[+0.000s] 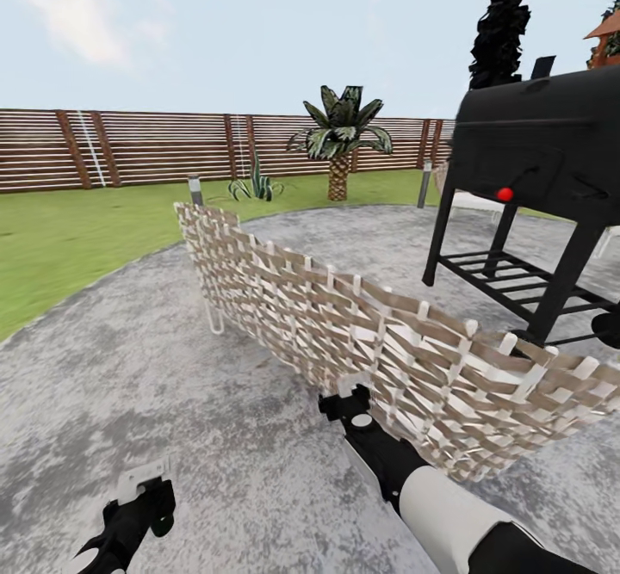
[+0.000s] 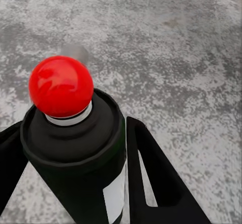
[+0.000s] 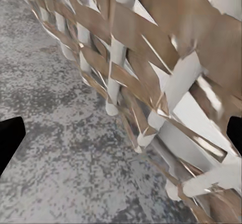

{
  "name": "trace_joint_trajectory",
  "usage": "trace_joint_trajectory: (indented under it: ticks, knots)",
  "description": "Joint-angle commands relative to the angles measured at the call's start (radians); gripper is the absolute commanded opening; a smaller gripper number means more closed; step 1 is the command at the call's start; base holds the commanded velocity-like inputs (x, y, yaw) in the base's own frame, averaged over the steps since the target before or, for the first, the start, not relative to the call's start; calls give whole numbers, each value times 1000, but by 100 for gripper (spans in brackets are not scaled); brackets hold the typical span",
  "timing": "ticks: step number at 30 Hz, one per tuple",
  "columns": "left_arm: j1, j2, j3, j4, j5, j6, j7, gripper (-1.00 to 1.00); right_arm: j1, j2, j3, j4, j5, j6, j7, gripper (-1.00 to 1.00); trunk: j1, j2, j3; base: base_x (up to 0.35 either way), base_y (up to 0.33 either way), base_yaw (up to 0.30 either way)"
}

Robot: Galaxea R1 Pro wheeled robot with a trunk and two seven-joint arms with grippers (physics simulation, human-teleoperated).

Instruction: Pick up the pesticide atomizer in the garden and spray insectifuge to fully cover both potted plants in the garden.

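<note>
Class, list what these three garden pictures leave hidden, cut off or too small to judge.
- Pesticide atomizer: left wrist view, its lower body is cut by the picture edge, and the label cannot be read.
- Left pincer: head view, the arm runs off the bottom edge.
- Potted plant: head view, too small and far to show its pot.
- Grill: head view, cut by the right edge; the woven screen hides one of its feet.
</note>
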Motion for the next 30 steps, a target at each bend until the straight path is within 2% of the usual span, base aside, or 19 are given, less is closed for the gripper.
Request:
trace_joint_trajectory:
  ticks: [1,3,4,6,18,22,30]
  knots:
    - [0,0,0,0,-1,0,0,-100,0,0,-1,0,0,1,0,100,0,0,0,294,162,0]
    - [0,0,-1,0,-1,0,0,-100,0,0,-16,1,-1,0,-1,100,0,0,0,294,163,0]
    - [0,0,-1,0,-2,0,0,-100,0,0,-49,6,0,1,-2,100,0,0,0,294,163,0]
    - [0,0,-1,0,-1,1,0,-100,0,0,-67,29,1,-1,-2,100,0,0,0,294,163,0]
    - [0,0,-6,1,-1,0,1,-100,0,0,-75,38,0,-26,-3,100,0,0,0,294,165,-4]
    - [0,0,-41,1,-2,-1,3,-100,0,0,-76,38,1,-28,-4,100,0,0,0,301,126,-218]
    - [0,0,-45,1,-3,-3,3,-100,0,0,-76,38,0,-30,-38,100,0,0,0,316,8,-218]
